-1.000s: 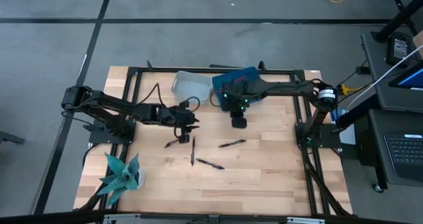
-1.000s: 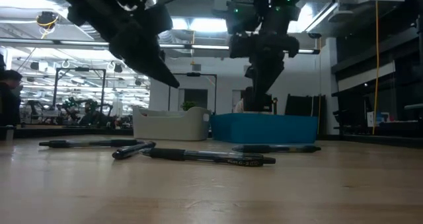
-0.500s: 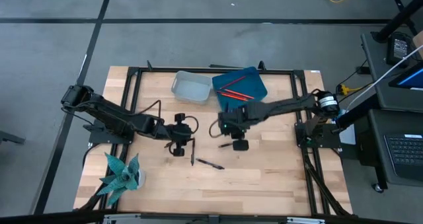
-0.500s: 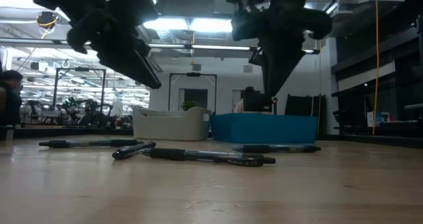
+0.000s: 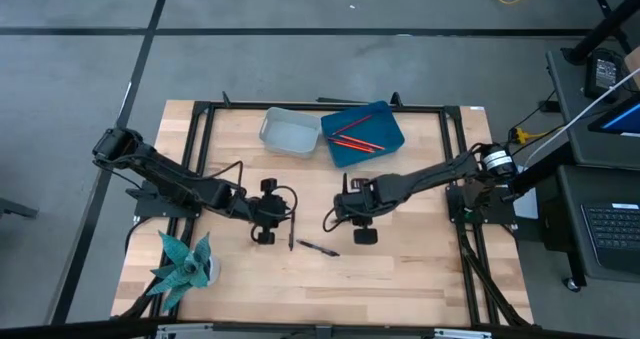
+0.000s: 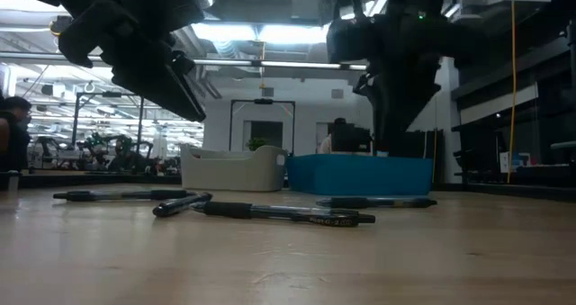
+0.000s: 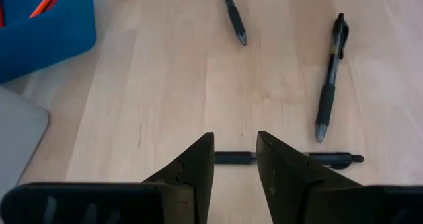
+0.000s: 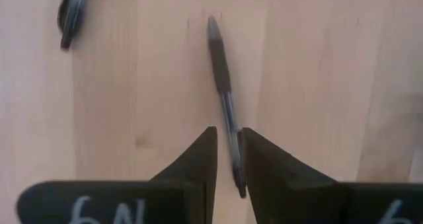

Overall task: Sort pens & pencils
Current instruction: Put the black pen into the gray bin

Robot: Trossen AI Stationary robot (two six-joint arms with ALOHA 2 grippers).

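Several black pens lie on the wooden table: one (image 5: 291, 231), one (image 5: 320, 248), and one (image 5: 334, 219) partly under my right arm. The red pencils (image 5: 350, 135) lie in the blue tray (image 5: 385, 139) at the far side. My left gripper (image 5: 263, 235) hangs open above the table, and through its fingers (image 7: 234, 159) a pen (image 7: 291, 158) shows lying crosswise below. My right gripper (image 5: 365, 235) hangs above another pen (image 8: 221, 85), its fingers a narrow gap apart (image 8: 227, 154), the pen running along that gap. In the low view both grippers (image 6: 184, 103) (image 6: 396, 116) are well clear of the pens (image 6: 283, 213).
A grey bin (image 5: 290, 132) stands left of the blue tray at the far side. A teal artificial plant (image 5: 185, 264) stands at the near left corner. A black frame (image 5: 200, 129) runs along the table's edges. Bare wood (image 5: 400, 269) lies toward the near right.
My right gripper has come from over the blue tray toward the table's near edge, sinking a little, and now hangs over a pen. My left gripper has also swung toward the near edge. The pens have kept their places.
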